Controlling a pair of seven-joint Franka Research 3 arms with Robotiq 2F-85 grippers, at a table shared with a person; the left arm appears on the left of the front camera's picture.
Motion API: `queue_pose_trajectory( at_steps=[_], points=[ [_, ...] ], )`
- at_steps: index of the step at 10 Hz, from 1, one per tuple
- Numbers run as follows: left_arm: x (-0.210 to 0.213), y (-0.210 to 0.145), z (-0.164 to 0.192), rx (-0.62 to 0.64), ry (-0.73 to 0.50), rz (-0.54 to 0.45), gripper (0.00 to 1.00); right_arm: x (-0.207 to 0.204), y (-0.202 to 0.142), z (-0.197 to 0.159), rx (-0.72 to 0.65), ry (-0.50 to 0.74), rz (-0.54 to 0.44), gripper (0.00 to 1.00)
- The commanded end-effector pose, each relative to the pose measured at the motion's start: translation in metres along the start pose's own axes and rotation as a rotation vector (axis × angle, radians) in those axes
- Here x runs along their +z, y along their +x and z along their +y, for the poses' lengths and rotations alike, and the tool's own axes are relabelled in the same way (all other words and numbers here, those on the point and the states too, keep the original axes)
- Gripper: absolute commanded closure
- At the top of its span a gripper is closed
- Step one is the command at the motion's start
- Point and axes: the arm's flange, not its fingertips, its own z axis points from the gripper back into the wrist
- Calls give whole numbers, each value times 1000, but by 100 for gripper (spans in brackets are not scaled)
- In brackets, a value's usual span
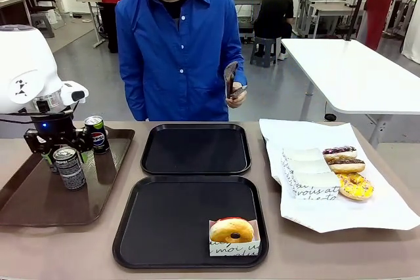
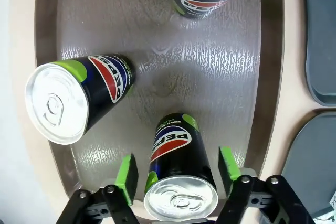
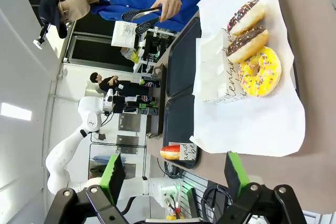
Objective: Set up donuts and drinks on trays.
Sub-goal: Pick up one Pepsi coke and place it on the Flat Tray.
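"Left wrist view: where's the can?"
"Standing up on the brown tray, right inside the wide-open left end effector. The black trays sit beside."

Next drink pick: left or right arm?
Left. The left gripper hangs over the brown tray with jaws open either side of an upright can. The right gripper, open, faces the white paper holding donuts.
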Motion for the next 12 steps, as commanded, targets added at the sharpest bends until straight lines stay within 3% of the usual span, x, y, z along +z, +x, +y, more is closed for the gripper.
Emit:
queue_pose_trajectory(
  at_steps=[1, 2, 3, 5, 7, 8, 9, 12],
  points=[
    [1, 3, -1, 36, 11, -20, 100, -1, 2, 0, 16, 19, -9, 0],
    [0, 3, -1, 37, 15, -16, 100, -1, 2, 0, 16, 19, -9, 0],
    [0, 4, -1, 34, 19, -10, 76, -1, 2, 0, 16, 19, -9, 0],
    [2, 5, 0, 29, 23, -1, 100, -1, 2, 0, 16, 19, -9, 0],
    [6, 4, 0, 15, 18, 25, 100, -1, 2, 0, 16, 19, -9, 0],
    [17, 3, 1, 28, -9, 37, 50, -1, 2, 0, 16, 19, -9, 0],
    [38, -4, -3, -9, -73, 117, 50, -1, 2, 0, 16, 19, -9, 0],
    [114, -64, -19, -59, -44, 76, 50, -1, 2, 0, 16, 19, -9, 0]
  ],
)
